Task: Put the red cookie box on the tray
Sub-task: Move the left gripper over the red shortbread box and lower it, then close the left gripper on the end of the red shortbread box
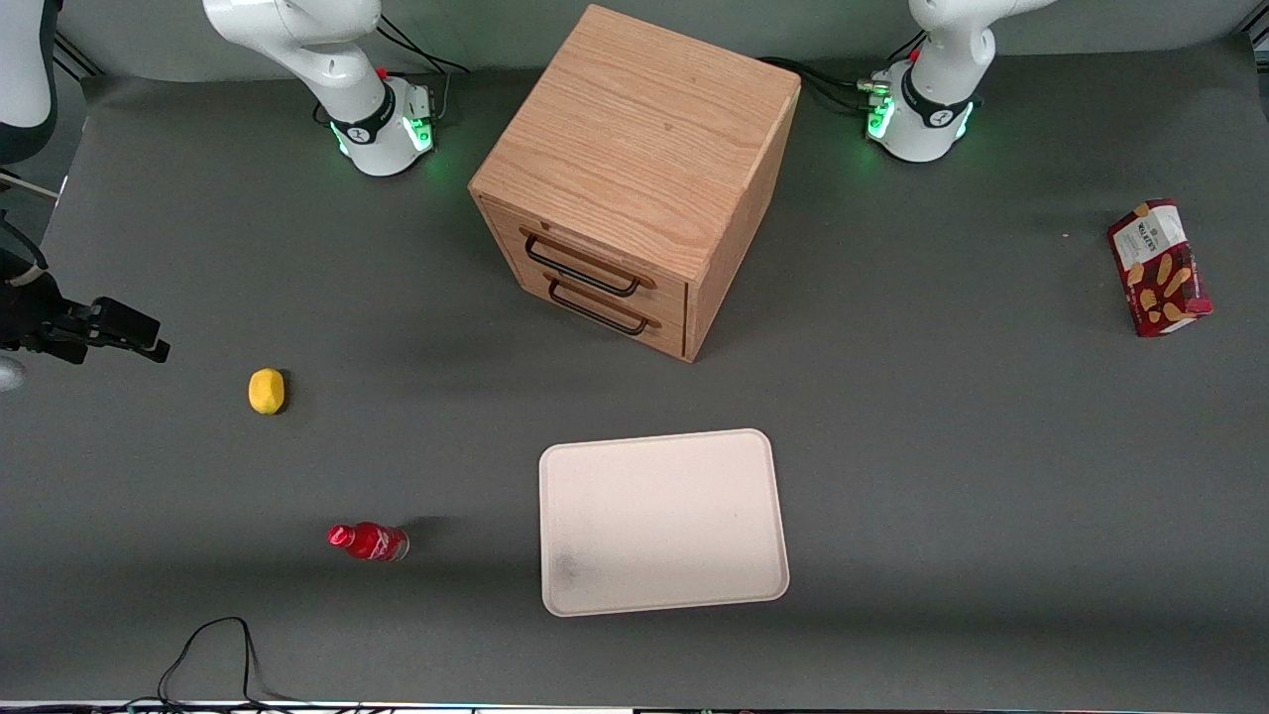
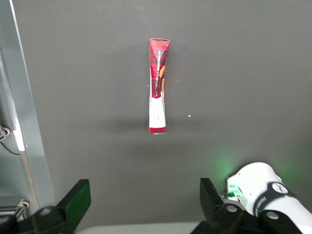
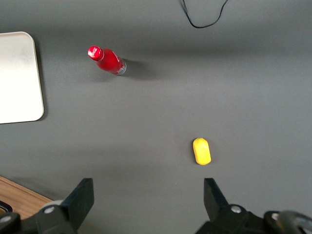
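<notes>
The red cookie box (image 1: 1158, 269) is being left standing on one thin long edge on the table (image 1: 942, 416), toward the working arm's end and well apart from the tray (image 1: 662, 523). In the left wrist view the box (image 2: 158, 87) is being seen edge-on from above as a narrow red and white strip, which indicates that the camera is being held high over it.

The gripper (image 2: 141, 204) is being held above the box with its jaws spread wide; nothing is being held between them. The two fingers (image 2: 78, 199) are being kept either side of the box's line, apparently so that the thin faces can be straddled on descent.

The tray is lying flat in front of the wooden drawer cabinet (image 1: 634, 178), nearer to the front camera, with its surface bare. A yellow object (image 1: 266, 390) and a small red bottle (image 1: 369, 541) are lying toward the parked arm's end and are not being involved.

The step in hand is judged to be the approach; the upright box is likely to be toppled by an off-centre contact.
</notes>
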{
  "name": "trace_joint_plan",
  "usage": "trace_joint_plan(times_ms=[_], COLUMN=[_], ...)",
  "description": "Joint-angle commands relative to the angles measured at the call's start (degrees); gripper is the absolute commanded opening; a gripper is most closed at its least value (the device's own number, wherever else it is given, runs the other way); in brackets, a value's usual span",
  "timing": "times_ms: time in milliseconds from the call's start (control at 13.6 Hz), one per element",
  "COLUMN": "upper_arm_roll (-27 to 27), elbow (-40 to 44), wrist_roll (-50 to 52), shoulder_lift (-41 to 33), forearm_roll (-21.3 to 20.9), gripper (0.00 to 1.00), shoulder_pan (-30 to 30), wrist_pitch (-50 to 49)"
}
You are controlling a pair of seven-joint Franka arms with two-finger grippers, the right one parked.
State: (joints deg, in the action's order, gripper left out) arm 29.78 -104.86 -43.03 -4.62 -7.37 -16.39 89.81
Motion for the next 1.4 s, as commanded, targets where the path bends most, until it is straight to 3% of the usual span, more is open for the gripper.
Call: trace_joint_plan(times_ms=[0, 588, 1324], upper_arm_roll=[-0.9, -0.9, -1.0], elbow=[-10.1, -32.1, -35.7], wrist_roll=[4.1, 7.5, 10.0], shoulder_lift=[-4.1, -4.0, 7.2], forearm_roll=[-1.4, -1.4, -0.9], gripper=[1.0, 1.0, 1.0], shoulder_pan=[0.0, -2.2, -1.6], wrist_pitch=[7.8, 36.4, 52.9])
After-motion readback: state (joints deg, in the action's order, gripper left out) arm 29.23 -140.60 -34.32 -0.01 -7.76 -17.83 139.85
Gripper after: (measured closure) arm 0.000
